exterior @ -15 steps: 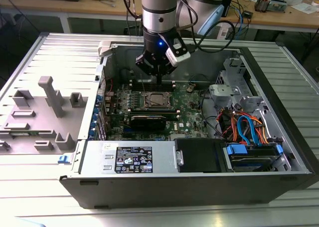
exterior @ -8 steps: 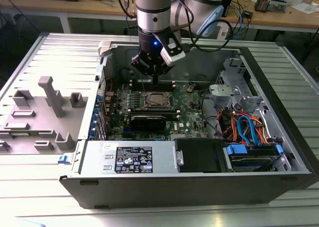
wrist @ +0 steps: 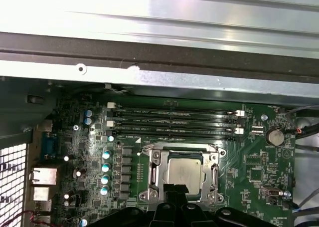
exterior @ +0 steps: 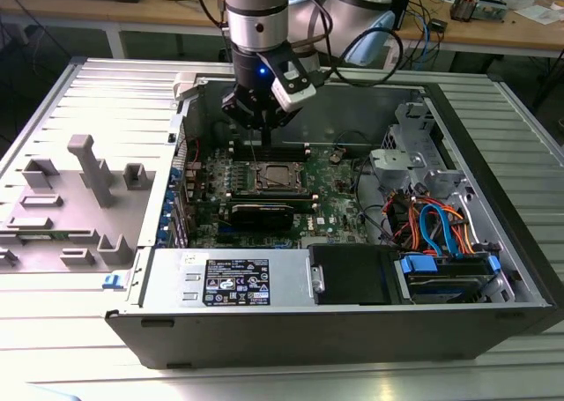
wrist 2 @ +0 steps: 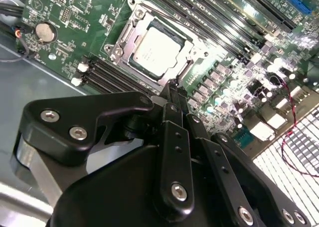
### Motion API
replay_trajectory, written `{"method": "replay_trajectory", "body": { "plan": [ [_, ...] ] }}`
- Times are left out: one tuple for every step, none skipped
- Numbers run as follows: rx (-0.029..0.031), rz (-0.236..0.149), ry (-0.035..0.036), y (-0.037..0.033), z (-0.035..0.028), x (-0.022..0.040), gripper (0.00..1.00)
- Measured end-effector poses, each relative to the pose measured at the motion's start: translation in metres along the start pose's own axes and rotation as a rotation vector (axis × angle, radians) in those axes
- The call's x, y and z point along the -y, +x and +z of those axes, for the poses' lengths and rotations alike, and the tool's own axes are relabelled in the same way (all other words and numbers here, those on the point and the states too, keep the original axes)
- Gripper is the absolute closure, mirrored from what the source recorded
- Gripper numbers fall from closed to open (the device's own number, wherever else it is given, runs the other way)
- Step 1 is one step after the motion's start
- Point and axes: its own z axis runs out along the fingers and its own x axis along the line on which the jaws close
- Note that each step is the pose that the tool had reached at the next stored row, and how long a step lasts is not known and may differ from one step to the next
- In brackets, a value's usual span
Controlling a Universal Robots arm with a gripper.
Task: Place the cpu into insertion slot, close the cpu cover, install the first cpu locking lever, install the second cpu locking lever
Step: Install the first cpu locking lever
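Observation:
The cpu [wrist 2: 155,50] lies flat in the insertion slot [wrist 2: 130,62] on the green motherboard, its silver top facing up. The cpu cover [wrist 2: 122,37], a silver frame, lies down around the chip, which shows through its window. In the first wrist view the cpu [wrist: 183,169] and the cpu cover [wrist: 154,167] appear the same way. My gripper [wrist 2: 172,85] hangs just above one edge of the socket with its black fingers pressed together and nothing between them. From the exterior view the gripper [exterior: 264,138] points straight down inside the open computer case, over the cpu [exterior: 278,177].
Long black memory slots [wrist: 174,122] run beside the socket, with a coin battery [wrist: 274,135] near them. Orange and blue cables [exterior: 432,225] fill the case at the exterior view's right. A grey fixture tray [exterior: 79,189] sits outside the case at the left.

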Motion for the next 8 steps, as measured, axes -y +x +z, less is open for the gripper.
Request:
{"method": "replay_trajectory", "body": {
  "plan": [
    [0.0001, 0.0, -0.0002, 0.0, -0.0001, 0.0, 0.89],
    [0.0001, 0.0, -0.0002, 0.0, -0.0001, 0.0, 0.89],
    [0.0, 0.0, -0.0001, 0.0, -0.0002, 0.0, 0.89],
    [0.0, 0.0, 0.0, 0.0003, -0.0002, 0.0, 0.89],
    [-0.0002, 0.0, 0.0002, 0.0018, -0.0004, -0.0001, 0.89],
    [-0.0001, 0.0, 0.0, 0.006, -0.0004, -0.0004, 0.89],
    [-0.0001, 0.0, 0.0001, 0.0102, -0.0006, -0.0007, 0.89],
    [0.0, 0.0, 0.0, 0.013, -0.0007, -0.0009, 0.89]
  ]
}}
